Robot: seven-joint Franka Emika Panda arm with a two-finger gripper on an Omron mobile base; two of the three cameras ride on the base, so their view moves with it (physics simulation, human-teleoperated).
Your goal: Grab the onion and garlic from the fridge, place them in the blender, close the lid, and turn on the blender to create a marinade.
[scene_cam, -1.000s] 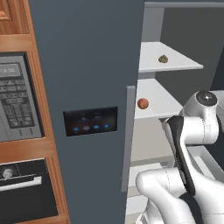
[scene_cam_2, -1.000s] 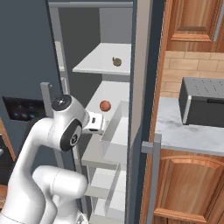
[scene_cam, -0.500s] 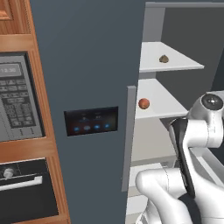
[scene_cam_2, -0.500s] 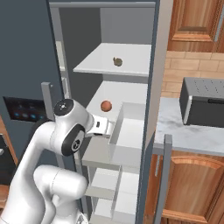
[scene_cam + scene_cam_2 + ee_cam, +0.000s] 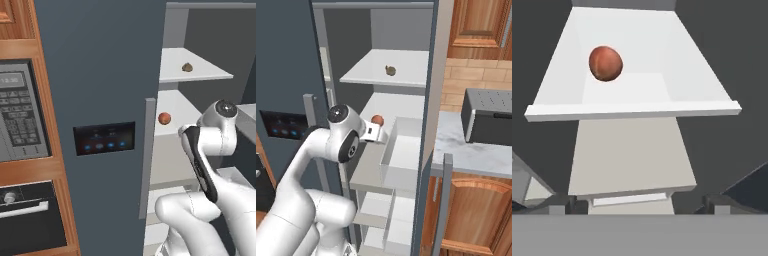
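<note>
In the hand view the onion [image 5: 605,63], a small reddish-orange ball, rests on a pale grey shelf [image 5: 632,108] of the fridge, up and left of my gripper [image 5: 639,205]. The gripper is open, its fingertips [image 5: 562,205] set wide apart with nothing between them, still short of the shelf's front edge. The left base view has the onion [image 5: 164,118] on the middle shelf and the garlic [image 5: 187,67], a small brownish lump, one shelf higher. In the right base view the onion [image 5: 377,120] lies just beyond my hand, below the garlic [image 5: 390,70]. The blender and lid are out of view.
The fridge's closed dark left door [image 5: 100,75] carries a black touch panel [image 5: 104,140] and a grey handle [image 5: 149,155]. Its right door [image 5: 431,125] stands open, edge-on. A black appliance [image 5: 491,116] sits on the counter to the right. A microwave [image 5: 20,117] is at the left.
The fridge's right door has swung wider open. My hand has risen slightly toward the onion's shelf, jaws still wide apart. The onion and garlic have not moved.
</note>
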